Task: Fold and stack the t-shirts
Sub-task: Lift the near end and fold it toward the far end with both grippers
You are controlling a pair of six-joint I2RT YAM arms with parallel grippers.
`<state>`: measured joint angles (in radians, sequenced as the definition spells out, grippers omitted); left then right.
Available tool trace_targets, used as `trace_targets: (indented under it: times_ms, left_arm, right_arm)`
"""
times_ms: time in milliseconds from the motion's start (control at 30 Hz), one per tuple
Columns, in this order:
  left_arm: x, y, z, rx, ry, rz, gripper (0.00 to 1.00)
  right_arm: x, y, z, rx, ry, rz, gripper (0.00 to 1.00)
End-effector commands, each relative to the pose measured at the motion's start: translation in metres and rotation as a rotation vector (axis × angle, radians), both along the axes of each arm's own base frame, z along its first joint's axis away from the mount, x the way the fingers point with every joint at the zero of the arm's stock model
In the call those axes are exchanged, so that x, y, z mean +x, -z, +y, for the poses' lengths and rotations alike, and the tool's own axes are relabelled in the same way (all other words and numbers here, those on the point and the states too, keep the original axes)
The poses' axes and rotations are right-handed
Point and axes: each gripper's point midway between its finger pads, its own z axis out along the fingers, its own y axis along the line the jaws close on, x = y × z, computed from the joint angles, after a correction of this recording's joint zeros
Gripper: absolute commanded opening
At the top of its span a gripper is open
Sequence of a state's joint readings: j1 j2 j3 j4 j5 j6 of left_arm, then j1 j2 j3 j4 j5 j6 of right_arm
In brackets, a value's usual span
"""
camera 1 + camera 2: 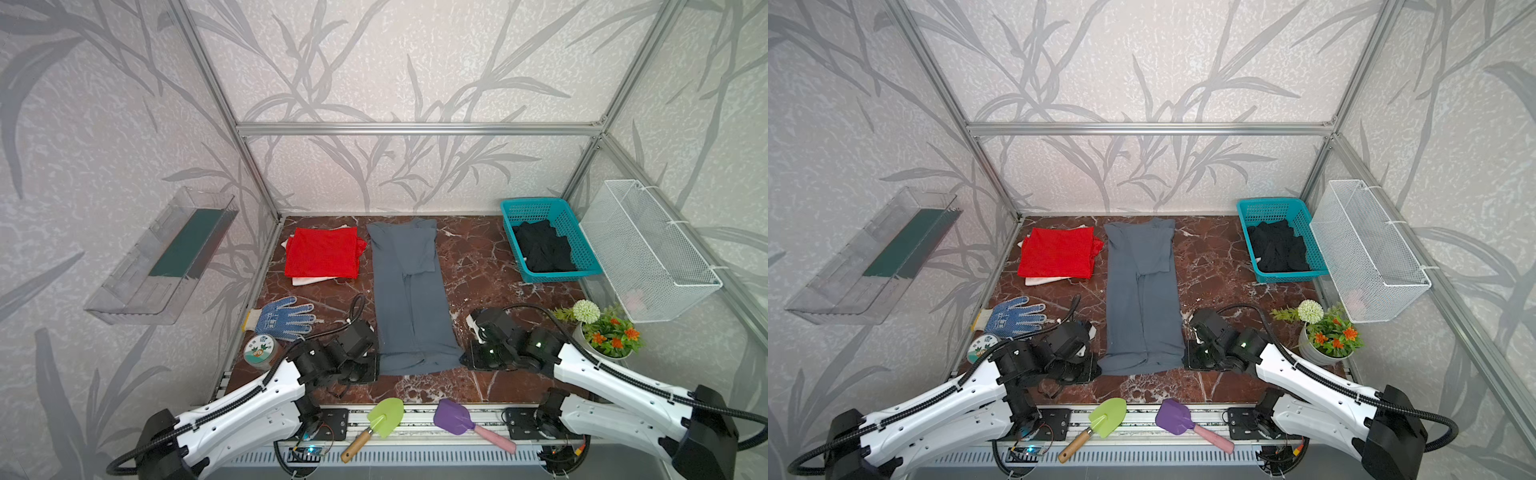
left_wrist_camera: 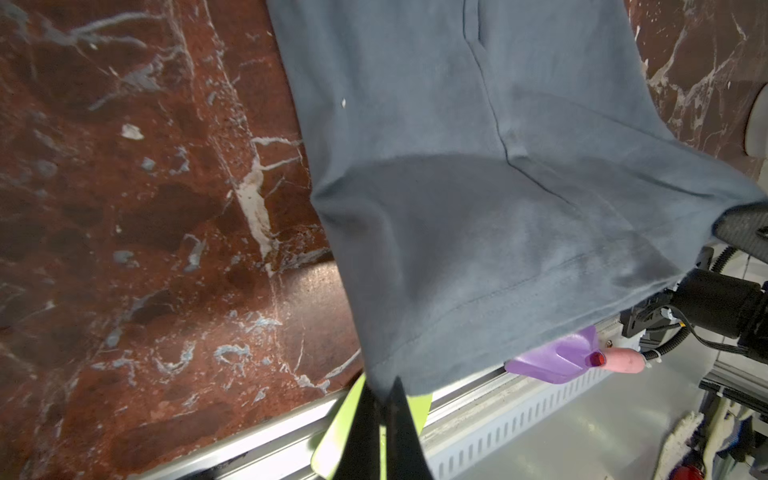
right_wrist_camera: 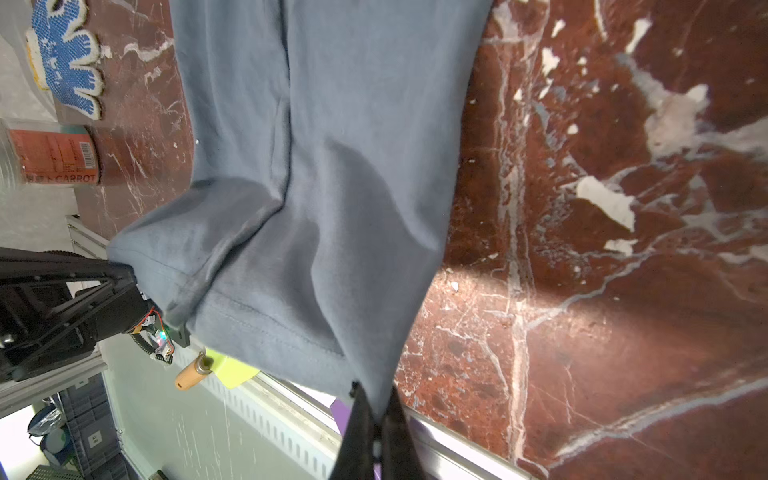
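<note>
The left gripper (image 2: pixel 381 392) has its jaws pinched shut on one near corner of the hem of the slate grey-blue cotton t-shirt (image 1: pixel 409 291), and the right gripper (image 3: pixel 375 399) has its jaws closed just as tightly on the other near corner, so the hem hangs stretched between the two with a slight sag and seems to be raised a little off the red-brown marble counter (image 1: pixel 478 257). Beyond the counter's front edge, a lime-green plastic trowel with a wooden handle (image 1: pixel 386 415) and a purple plastic scoop with a pink handle (image 1: pixel 453 415) lie on the metal rail, just below the held hem in both wrist views. A blue-and-white dotted work glove (image 1: pixel 284 318) and a small round clear-lidded jar (image 1: pixel 259 351) sit near the left arm, and a white pot of artificial flowers (image 1: pixel 606 332) stands by the right arm; none of them touches the shirt. The grey-blue t-shirt lies down the middle of the counter as a long narrow strip, sides folded inward, collar toward the back wall. A bright red t-shirt (image 1: pixel 322 257) lies folded square at the back left on a white cloth (image 1: pixel 307 280). A black t-shirt (image 1: pixel 542 249) lies crumpled inside the teal plastic basket (image 1: pixel 509 208) at the back right.
</note>
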<state>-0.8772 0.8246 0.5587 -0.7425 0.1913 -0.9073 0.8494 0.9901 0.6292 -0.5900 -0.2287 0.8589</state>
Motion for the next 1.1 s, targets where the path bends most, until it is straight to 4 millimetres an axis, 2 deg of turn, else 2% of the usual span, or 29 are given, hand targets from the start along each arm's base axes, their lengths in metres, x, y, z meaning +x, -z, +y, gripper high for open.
trace_targets:
  times_ms: [0,167,333,700,833,1067]
  left_arm:
    - [0.015,-0.016,0.007,0.037,-0.016,-0.094,0.0]
    - [0.03,-0.027,0.009,0.089,-0.015,-0.157,0.0]
    - [0.055,-0.043,0.008,0.137,-0.023,-0.237,0.0]
    - [0.12,-0.074,0.018,0.185,-0.09,-0.321,0.0]
    - [0.146,-0.078,0.02,0.208,-0.088,-0.332,0.0]
    - [0.191,-0.078,0.018,0.222,-0.098,-0.317,0.0]
  right_arm:
    - [0.011,-0.008,-0.003,-0.021,0.016,-0.047,0.0]
    - [0.026,-0.018,0.001,-0.006,0.017,-0.08,0.0]
    - [0.047,-0.032,0.006,0.013,0.013,-0.127,0.0]
    - [0.111,-0.057,0.019,0.078,0.034,-0.195,0.0]
    - [0.136,-0.061,0.029,0.07,-0.018,-0.23,0.0]
    - [0.178,-0.065,0.035,0.083,-0.001,-0.258,0.0]
